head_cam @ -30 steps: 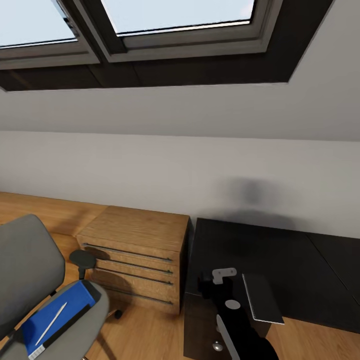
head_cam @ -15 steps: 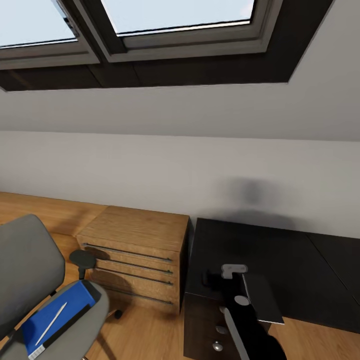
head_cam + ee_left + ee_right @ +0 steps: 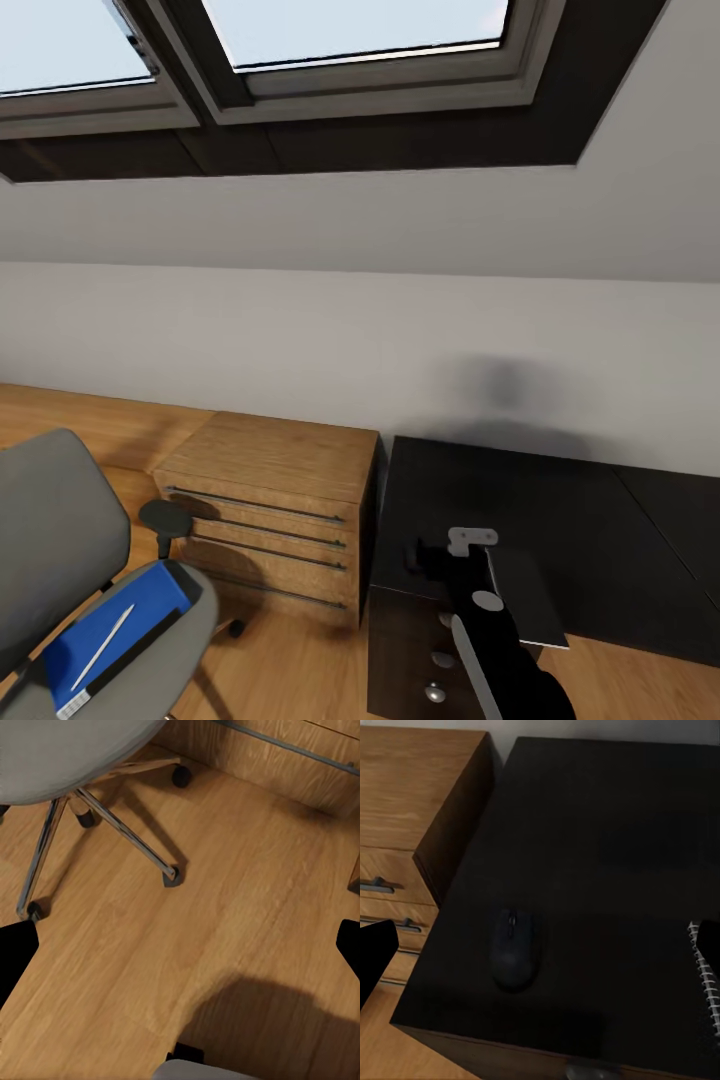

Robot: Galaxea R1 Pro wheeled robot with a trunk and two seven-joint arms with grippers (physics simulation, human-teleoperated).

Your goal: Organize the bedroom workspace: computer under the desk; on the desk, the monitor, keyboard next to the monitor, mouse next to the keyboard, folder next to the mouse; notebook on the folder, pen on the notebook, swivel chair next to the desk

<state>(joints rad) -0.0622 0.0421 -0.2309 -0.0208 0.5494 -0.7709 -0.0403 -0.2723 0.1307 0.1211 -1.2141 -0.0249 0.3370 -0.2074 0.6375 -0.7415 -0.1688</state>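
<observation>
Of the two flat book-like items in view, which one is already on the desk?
The grey notebook, lying on the black desk beside the right arm. The blue folder lies on the swivel chair seat.

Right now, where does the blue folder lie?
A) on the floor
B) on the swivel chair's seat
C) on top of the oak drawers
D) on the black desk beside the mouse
B: the blue folder rests on the swivel chair seat, a white pen lying on it.

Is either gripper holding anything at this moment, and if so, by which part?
Nothing is held. The right gripper is open above the mouse on the desk, fingers apart. The left gripper is open over bare floor near the swivel chair.
</observation>
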